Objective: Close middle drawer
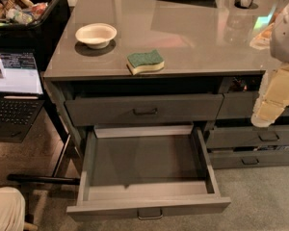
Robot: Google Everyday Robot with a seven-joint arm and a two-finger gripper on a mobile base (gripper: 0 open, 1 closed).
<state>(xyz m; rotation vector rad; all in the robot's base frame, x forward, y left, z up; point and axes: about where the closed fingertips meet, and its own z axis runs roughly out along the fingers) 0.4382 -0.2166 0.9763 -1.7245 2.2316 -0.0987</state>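
The middle drawer [147, 170] is pulled far out from the counter cabinet. Its shallow grey box is empty, and its low front [149, 209] with a small dark handle [150, 214] is at the bottom of the view. Above it, the taller-fronted wide drawer [144, 109] is almost shut. My gripper [264, 113] hangs at the right edge, cream-coloured and pointing down. It is in front of the narrower right-hand drawers, to the right of and above the open drawer, and not touching it.
On the grey countertop [192, 37] are a white bowl [96, 34] and a green-and-yellow sponge [145, 61]. Narrower grey drawers [260, 137] are on the right. On the left are a laptop [12, 93] and a black bin of snacks [24, 4]. A pale object [5, 208] is at bottom left.
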